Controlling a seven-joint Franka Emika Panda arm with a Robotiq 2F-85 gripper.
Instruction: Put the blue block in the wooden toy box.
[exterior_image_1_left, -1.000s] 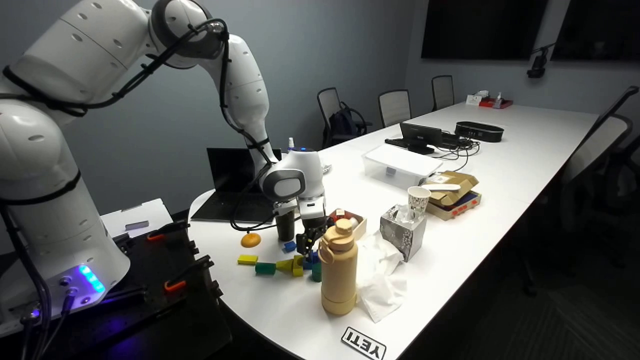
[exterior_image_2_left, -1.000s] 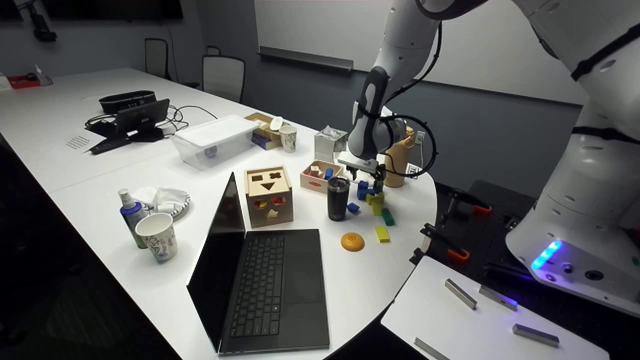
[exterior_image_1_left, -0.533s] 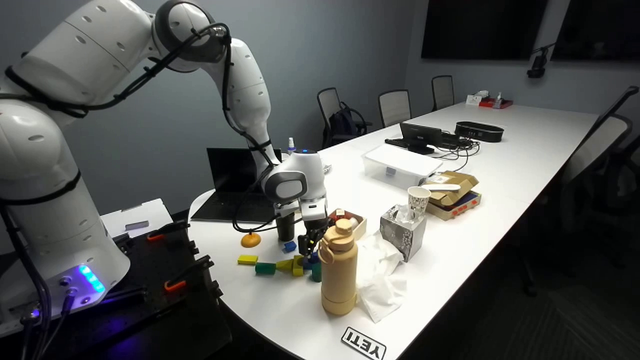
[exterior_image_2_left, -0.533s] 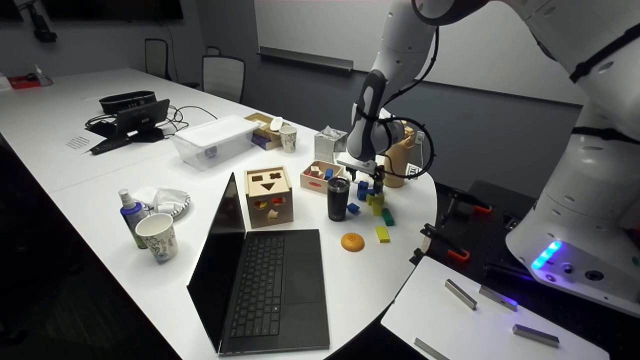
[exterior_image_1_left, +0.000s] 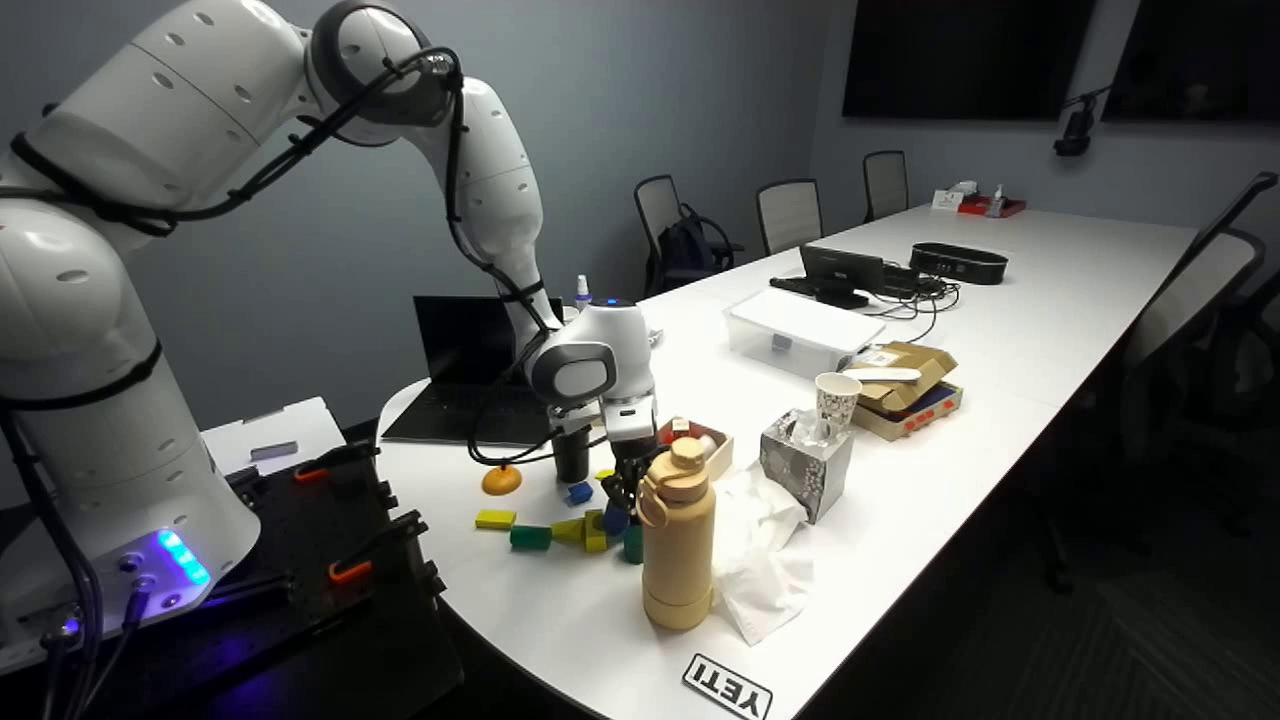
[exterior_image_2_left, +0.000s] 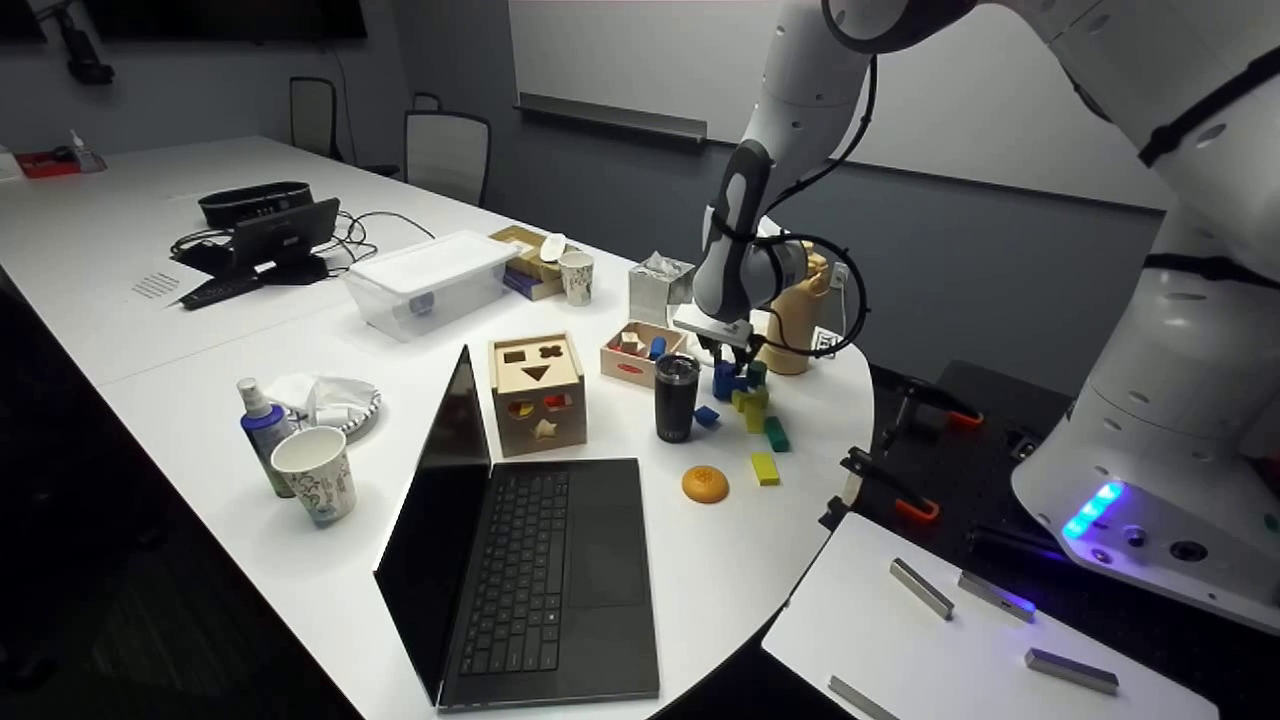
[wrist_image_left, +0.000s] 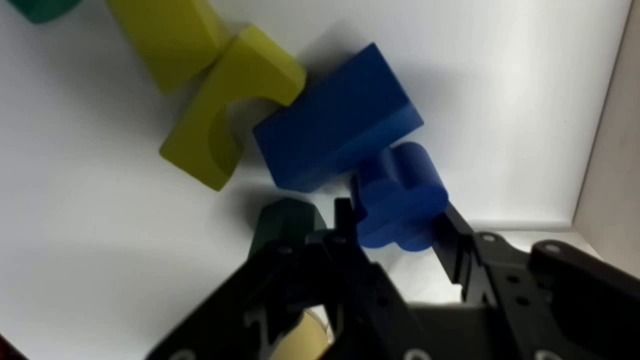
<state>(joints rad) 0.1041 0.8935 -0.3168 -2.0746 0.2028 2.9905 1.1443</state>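
My gripper (wrist_image_left: 396, 220) is closed around a clover-shaped blue block (wrist_image_left: 400, 192), with one dark finger against either side of it. Just beyond it in the wrist view a rectangular blue block (wrist_image_left: 340, 120) lies on the table, close to or touching the held one. A smaller blue block (exterior_image_2_left: 706, 415) sits apart, near the black tumbler. The wooden toy box (exterior_image_2_left: 538, 389) stands upright in an exterior view, shape cut-outs in its lid and sides, on the far side of the tumbler from my gripper (exterior_image_2_left: 735, 355). The arm hides that box in an exterior view.
Yellow blocks (wrist_image_left: 227, 105) and a dark green block (wrist_image_left: 285, 220) crowd the gripper. A tan bottle (exterior_image_1_left: 678, 550) rises close beside it. The black tumbler (exterior_image_2_left: 675, 405) and an open wooden tray (exterior_image_2_left: 630, 370) stand between gripper and box. A laptop (exterior_image_2_left: 560, 590) lies nearby.
The jaws, wide apart before, have come together on the clover-shaped blue block. The arm shifted very slightly, then held its place; the other objects look unmoved.
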